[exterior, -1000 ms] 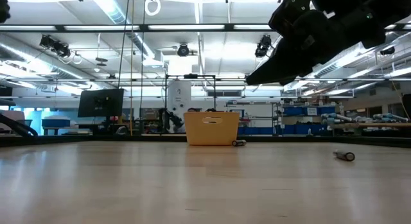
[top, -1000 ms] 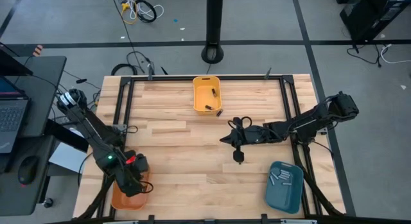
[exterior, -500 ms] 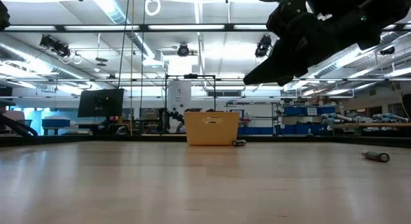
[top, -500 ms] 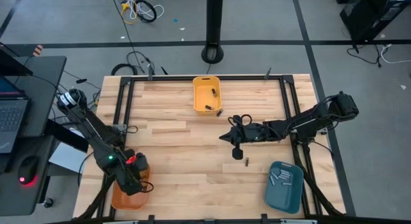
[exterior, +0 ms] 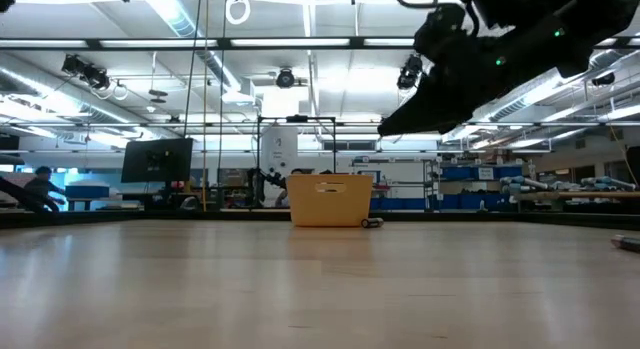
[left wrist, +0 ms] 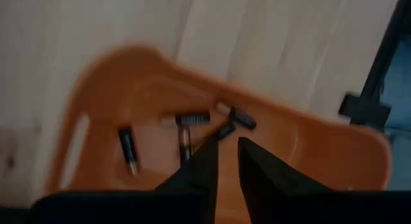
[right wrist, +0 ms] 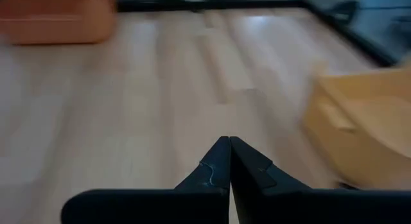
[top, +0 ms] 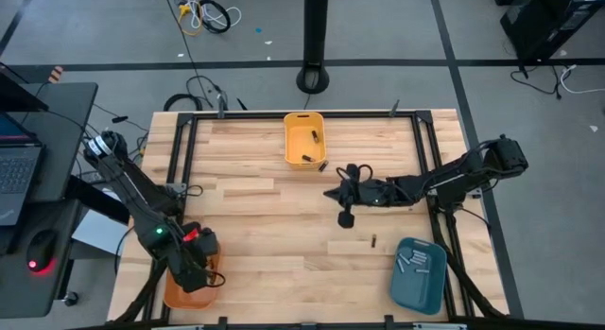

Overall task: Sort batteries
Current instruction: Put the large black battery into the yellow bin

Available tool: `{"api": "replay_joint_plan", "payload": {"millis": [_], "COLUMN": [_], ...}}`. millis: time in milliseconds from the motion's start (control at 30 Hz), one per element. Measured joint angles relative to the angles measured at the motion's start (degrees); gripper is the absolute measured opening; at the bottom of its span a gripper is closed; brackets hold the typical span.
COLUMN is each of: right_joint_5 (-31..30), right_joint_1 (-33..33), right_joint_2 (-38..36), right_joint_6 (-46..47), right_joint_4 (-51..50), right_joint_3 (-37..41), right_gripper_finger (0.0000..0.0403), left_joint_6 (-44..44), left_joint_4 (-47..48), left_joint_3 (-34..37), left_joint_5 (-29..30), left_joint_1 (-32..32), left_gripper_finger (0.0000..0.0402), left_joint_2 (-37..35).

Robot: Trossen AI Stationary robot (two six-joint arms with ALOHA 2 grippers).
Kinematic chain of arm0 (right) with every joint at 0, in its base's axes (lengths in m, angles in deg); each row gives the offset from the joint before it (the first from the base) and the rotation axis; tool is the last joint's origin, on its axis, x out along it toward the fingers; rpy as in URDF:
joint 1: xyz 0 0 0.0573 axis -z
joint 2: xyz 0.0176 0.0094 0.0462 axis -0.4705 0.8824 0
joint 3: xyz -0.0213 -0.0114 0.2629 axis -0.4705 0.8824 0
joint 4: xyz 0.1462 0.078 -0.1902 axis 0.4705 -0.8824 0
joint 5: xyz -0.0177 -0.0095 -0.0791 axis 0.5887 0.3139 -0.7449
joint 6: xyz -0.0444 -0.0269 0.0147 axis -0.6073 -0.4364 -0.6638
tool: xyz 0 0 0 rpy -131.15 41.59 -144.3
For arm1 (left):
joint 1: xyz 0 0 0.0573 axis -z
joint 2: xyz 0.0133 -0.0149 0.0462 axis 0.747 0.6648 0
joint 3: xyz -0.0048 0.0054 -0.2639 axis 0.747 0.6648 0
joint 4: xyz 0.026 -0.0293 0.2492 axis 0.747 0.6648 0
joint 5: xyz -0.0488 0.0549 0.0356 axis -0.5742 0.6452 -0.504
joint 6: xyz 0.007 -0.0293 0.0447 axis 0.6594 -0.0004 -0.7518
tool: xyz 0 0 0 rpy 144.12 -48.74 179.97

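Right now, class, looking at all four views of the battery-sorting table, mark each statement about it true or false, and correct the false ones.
1. The left claw hangs over the orange bin. True.
2. The right claw is wide open. False: it is shut.
3. A loose battery lies on the table near the blue bin. True.
4. The yellow bin is empty. False: batteries lie in it.

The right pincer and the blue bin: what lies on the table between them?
In the high view, one small dark battery lies on bare wood between the right pincer and the blue bin.
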Motion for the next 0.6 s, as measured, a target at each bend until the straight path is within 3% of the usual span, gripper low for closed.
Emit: {"api": "replay_joint_plan", "payload": {"millis": [167,367,500,600], "right_joint_5": [-2.1,-2.1,-0.4,-0.3], "right_joint_1": [4.8,12.2,14.1,14.6], "right_joint_2": [0.0,0.0,0.0,0.0], "right_joint_6": [1.8,6.2,4.1,2.9], "right_joint_4": [-1.3,-1.4,-1.0,-0.6], "right_joint_3": [0.6,2.6,2.7,2.7], "right_gripper_finger": [0.0014,0.0029,0.0067,0.0113], "left_joint_6": [-6.5,-20.2,-33.7,-42.2], "left_joint_4": [-1.2,-5.8,-11.9,-15.5], "left_joint_3": [-2.0,-1.5,-1.5,-1.5], "left_joint_5": [9.2,22.9,31.0,32.7], "left_joint_1": [-1.5,-4.4,-6.6,-8.5], "left_gripper_finger": [0.0011,0.0007,0.0004,0.0004], "left_joint_2": [-1.6,-5.7,-7.4,-8.1]}}
